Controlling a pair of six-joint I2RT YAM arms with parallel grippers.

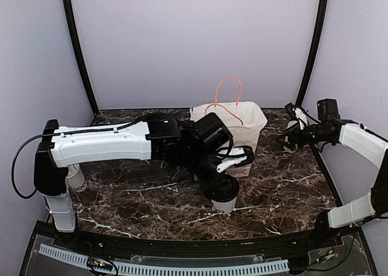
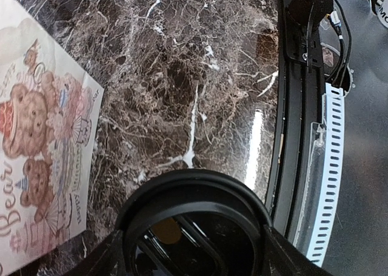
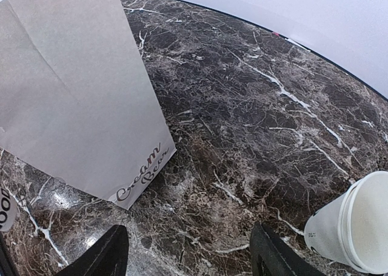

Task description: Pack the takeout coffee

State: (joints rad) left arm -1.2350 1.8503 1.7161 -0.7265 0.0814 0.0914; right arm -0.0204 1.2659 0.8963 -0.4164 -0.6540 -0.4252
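The takeout coffee (image 1: 224,203) is a small white paper cup with a round black lid, at the table's middle front. My left gripper (image 1: 219,182) carries it by the lid. In the left wrist view the black lid (image 2: 194,197) fills the gap of my left gripper (image 2: 194,255), and both fingers (image 2: 106,258) press against its rim. My right gripper (image 1: 286,139) is open and empty at the right, above the table. In the right wrist view my right gripper (image 3: 193,252) has only bare marble between its fingers.
A white paper bag (image 1: 233,123) with orange handles stands open behind the coffee; its bear print shows in the left wrist view (image 2: 42,148), its side in the right wrist view (image 3: 73,88). A lidless white cup (image 3: 354,224) is beside my right gripper. Another white cup (image 1: 76,179) stands by the left arm's base.
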